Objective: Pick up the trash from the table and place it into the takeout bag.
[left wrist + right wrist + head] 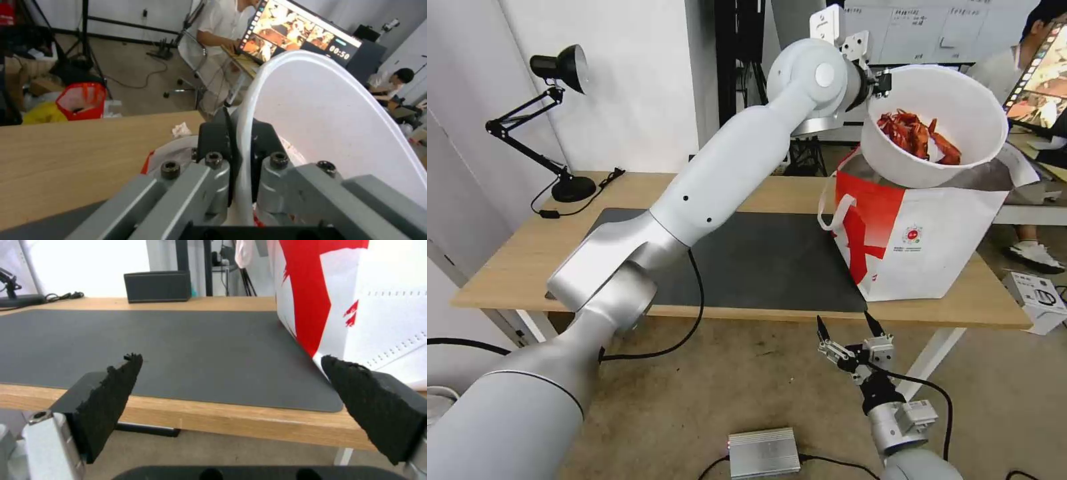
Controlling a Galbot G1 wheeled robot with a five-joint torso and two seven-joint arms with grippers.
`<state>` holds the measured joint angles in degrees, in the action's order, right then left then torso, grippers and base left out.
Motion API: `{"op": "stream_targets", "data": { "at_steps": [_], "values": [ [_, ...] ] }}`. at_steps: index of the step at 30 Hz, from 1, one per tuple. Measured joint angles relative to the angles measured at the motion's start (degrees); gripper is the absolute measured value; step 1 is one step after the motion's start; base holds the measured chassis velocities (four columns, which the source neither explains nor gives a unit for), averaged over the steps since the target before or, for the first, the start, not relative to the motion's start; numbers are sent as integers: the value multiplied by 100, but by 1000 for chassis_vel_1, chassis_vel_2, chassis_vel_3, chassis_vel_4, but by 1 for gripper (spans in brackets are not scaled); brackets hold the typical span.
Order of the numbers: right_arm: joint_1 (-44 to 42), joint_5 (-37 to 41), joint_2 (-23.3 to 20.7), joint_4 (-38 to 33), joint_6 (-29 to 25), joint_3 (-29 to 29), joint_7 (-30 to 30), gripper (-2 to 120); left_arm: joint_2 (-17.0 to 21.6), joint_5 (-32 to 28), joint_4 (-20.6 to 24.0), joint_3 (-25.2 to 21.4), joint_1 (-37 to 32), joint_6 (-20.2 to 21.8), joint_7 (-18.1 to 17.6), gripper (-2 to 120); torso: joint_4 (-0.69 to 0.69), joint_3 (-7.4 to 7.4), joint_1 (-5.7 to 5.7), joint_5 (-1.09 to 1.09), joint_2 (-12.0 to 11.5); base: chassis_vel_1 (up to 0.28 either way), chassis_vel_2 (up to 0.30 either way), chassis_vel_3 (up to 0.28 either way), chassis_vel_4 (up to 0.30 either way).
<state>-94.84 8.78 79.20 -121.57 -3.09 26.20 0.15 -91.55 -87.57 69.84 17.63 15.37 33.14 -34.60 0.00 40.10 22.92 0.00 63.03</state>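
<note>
The long light-wood table (520,260) bears the boxy red-and-white takeout bag (934,247). Above the bag's mouth, the left gripper (242,146) pinches the tilted white round bowl (954,113) of red crayfish shells (917,137) by its rim. The right gripper (846,328) hangs spread in front of the table's front edge.

A black desk lamp (560,120) (far corner) and small black box (158,286).
</note>
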Motion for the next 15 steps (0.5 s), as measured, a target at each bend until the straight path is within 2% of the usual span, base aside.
{"op": "stream_targets", "data": {
  "at_steps": [2, 5, 7, 10, 15],
  "values": [
    [0, 0, 0, 0, 0, 0, 0, 100, -1, -13, -42, 46, 6, -48, -2, 1, 0, 0, 0, 0, 0, 0, 0, 0, 0],
    [0, 0, 0, 0, 0, 0, 0, 100, -1, -5, -58, 95, 1, -67, -19, 0, 0, 0, 0, 0, 0, 0, 0, 0, 0],
    [0, 0, 0, 0, 0, 0, 0, 100, -2, 14, -68, 128, -16, -91, -30, 3, 0, 0, 0, 0, 0, 0, 0, 0, 0],
    [0, 0, 0, -1, 0, 0, 0, 100, -2, 36, -79, 179, -52, -108, -36, 0, 0, 0, 0, 0, 0, 0, 0, 0, 0],
    [0, 0, 0, 0, 0, 0, 0, 100, -2, 166, -61, 287, -188, -115, -46, 5, 0, 0, 0, 0, 0, 0, 0, 0, 0]
  ]
}}
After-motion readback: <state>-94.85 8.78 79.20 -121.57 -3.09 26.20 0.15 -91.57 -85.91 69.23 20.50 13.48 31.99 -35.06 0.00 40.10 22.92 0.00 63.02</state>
